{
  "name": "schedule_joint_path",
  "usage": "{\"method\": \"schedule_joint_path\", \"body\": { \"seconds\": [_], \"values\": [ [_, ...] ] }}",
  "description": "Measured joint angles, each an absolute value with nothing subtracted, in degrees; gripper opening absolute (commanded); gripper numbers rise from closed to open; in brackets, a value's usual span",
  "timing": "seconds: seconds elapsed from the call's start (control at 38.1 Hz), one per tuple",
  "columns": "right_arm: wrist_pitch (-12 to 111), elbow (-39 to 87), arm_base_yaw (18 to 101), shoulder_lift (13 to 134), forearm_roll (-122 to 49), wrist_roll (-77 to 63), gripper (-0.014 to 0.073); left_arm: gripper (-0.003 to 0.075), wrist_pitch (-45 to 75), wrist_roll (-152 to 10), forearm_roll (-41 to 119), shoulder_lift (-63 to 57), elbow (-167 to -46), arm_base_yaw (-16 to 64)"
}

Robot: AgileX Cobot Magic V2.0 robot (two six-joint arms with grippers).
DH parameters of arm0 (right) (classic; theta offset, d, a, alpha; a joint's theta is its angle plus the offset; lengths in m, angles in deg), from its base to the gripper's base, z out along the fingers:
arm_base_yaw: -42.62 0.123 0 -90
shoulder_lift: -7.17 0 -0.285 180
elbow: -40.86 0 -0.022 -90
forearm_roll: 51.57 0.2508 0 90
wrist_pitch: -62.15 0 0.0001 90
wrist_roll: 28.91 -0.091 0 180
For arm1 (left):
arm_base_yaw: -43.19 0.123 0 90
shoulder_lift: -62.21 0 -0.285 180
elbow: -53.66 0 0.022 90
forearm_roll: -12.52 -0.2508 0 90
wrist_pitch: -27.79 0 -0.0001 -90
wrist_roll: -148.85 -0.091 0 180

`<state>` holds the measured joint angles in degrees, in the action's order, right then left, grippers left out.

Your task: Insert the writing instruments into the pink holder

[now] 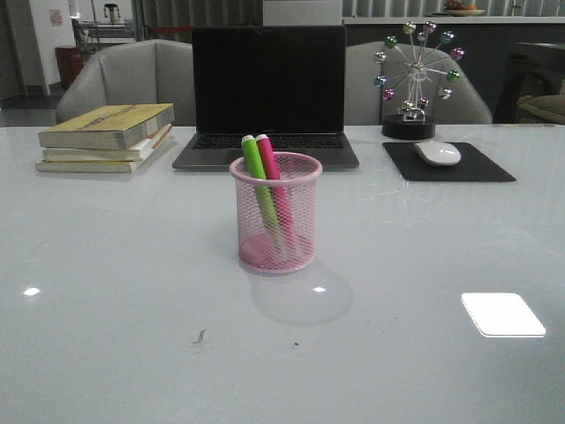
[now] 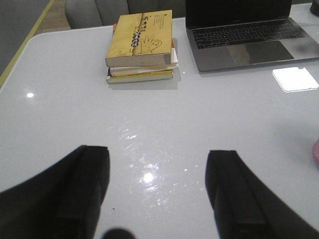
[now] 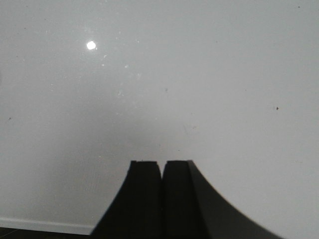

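The pink mesh holder (image 1: 275,212) stands upright at the middle of the white table in the front view. A lime green marker (image 1: 257,168) and a bright pink marker (image 1: 270,163) both stand inside it, leaning toward the far left rim, their tops above the rim. Neither arm shows in the front view. In the left wrist view my left gripper (image 2: 158,155) is open over bare table, nothing between its fingers; a pink sliver of the holder (image 2: 316,152) peeks in at the frame edge. My right gripper (image 3: 162,163) is shut on nothing above bare table.
A stack of yellow books (image 1: 108,137) lies at the back left, also seen as books (image 2: 142,47) in the left wrist view. An open laptop (image 1: 267,93) sits behind the holder. A mouse (image 1: 438,153) on a black pad and a ball ornament (image 1: 415,75) stand at the back right.
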<state>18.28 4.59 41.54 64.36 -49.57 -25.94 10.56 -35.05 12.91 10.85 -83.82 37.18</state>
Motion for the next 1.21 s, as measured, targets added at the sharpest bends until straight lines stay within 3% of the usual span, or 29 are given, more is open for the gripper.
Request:
{"method": "schedule_joint_path", "body": {
  "seconds": [0.39, 0.89, 1.21],
  "values": [
    [19.9, 2.0, 46.2, 46.7, -51.6, -25.9, 0.0029, 0.0465, 10.6, -35.1, 12.9, 10.9, -83.8, 37.2],
    [40.0, -23.8, 47.1, 20.1, -52.4, -25.9, 0.0029, 0.0465, 10.6, -35.1, 12.9, 10.9, -83.8, 37.2],
    [50.5, -36.9, 47.1, 14.5, -52.1, -25.9, 0.0029, 0.0465, 10.6, -35.1, 12.9, 10.9, -83.8, 37.2]
  ]
}}
